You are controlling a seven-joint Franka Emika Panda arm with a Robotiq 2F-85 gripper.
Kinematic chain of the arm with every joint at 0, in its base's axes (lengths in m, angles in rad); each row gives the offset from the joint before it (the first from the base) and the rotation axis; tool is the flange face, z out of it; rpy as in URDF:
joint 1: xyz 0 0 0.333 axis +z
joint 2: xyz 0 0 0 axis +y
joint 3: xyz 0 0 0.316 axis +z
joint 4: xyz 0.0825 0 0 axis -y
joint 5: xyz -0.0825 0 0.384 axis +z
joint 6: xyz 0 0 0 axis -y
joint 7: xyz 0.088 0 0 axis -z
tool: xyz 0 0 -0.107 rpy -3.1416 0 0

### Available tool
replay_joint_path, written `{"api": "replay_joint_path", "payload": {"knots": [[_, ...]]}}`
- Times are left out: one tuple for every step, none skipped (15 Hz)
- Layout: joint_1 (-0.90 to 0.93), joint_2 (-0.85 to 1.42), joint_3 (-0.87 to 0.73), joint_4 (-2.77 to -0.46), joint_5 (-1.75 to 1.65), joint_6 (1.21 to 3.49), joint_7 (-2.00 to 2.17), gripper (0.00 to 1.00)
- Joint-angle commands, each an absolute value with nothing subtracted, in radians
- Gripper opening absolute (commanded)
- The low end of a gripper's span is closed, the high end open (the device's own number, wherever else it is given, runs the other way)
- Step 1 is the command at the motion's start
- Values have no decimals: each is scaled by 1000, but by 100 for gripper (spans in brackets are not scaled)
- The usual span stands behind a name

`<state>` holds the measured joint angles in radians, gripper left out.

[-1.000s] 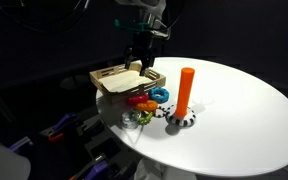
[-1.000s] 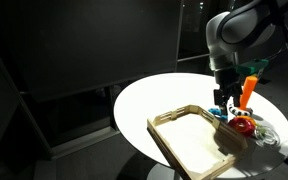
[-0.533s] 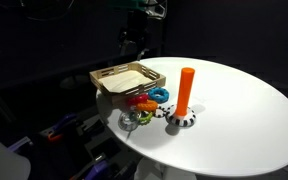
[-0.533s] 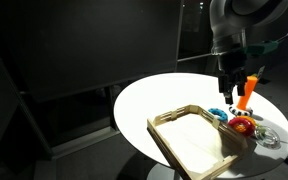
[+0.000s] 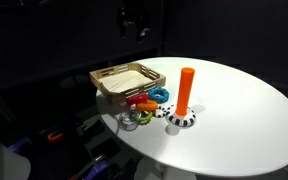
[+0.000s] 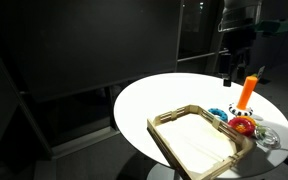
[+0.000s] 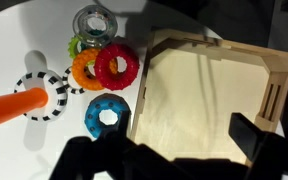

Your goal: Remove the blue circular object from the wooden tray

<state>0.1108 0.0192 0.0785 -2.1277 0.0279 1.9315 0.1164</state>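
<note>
The blue circular object is a cyan ring lying on the white table just outside the wooden tray. It also shows in the other exterior view and in the wrist view. The tray holds nothing. My gripper hangs high above the table, over the tray's far edge. In the wrist view its dark fingers are spread wide with nothing between them.
A red ring, an orange ring, a green ring and a clear ring lie clustered next to the blue one. An orange peg stands on a black-and-white striped base. The round table's edge is close by.
My gripper has risen straight up from just above the tray's edge and the rings to well above the table. The blue ring and the tray have not moved.
</note>
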Motion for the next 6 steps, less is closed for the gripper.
{"api": "replay_joint_path", "payload": {"knots": [[112, -67, 92, -2199, 21, 2004, 162, 100], [111, -71, 94, -2203, 24, 2013, 166, 100], [108, -28, 92, -2162, 28, 1980, 137, 100], [108, -35, 93, -2168, 28, 1983, 138, 100], [108, -34, 93, -2168, 28, 1983, 138, 100], [108, -31, 93, -2168, 28, 1983, 138, 100]]}}
